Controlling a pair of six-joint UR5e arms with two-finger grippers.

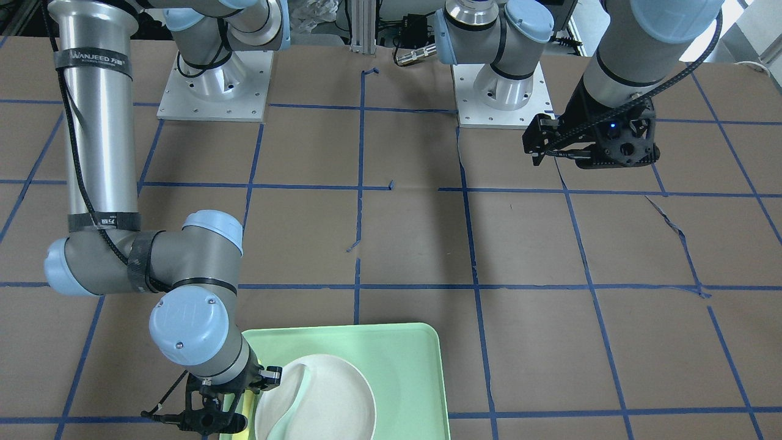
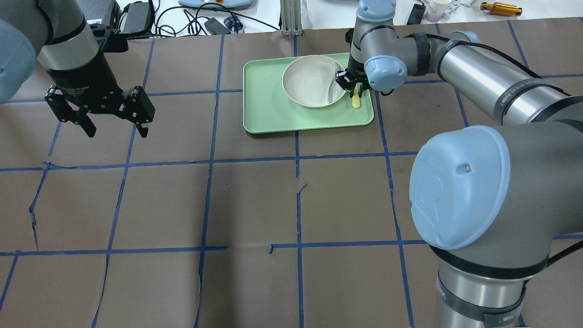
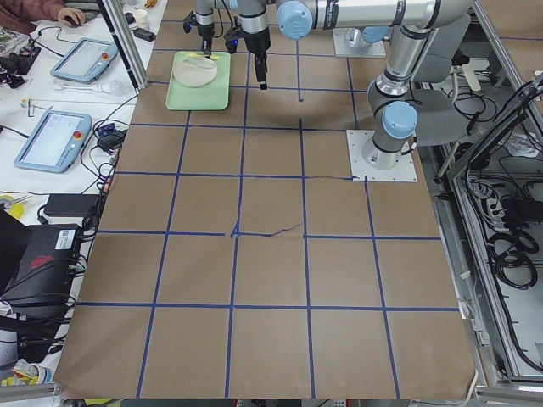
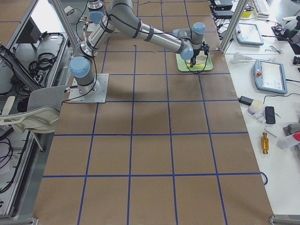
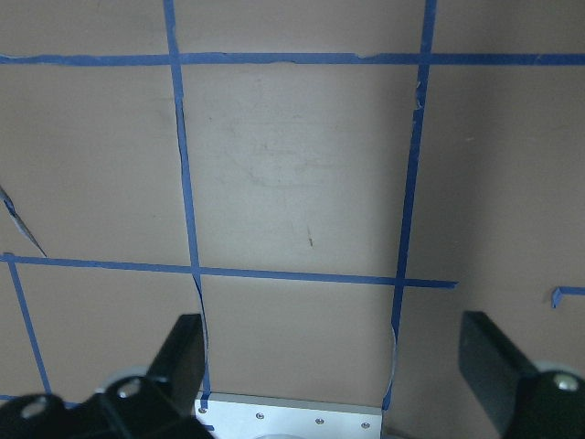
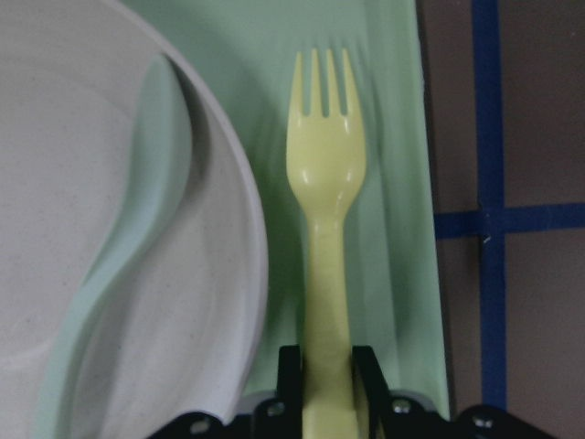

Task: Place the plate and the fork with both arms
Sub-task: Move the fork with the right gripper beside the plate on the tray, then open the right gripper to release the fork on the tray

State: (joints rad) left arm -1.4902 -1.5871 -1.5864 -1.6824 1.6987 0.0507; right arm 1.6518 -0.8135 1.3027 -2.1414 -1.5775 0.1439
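The off-white plate (image 2: 314,81) sits on the mint-green tray (image 2: 273,114); it also shows in the front view (image 1: 317,403) and the right wrist view (image 6: 91,229). My right gripper (image 2: 354,89) is shut on the handle of the pale yellow fork (image 6: 324,183). It holds the fork low over the tray's strip between the plate and the tray's rim, tines pointing away from the gripper. The fork's end shows in the overhead view (image 2: 355,101). My left gripper (image 2: 116,130) is open and empty, above bare table far from the tray (image 5: 334,357).
A pale grey-green spoon (image 6: 137,229) lies in the plate along its side nearest the fork. The table is brown paper with blue tape lines (image 2: 296,159). Cables and devices lie beyond the far edge (image 2: 200,18). The arms' base plates (image 1: 211,85) stand at the robot's side.
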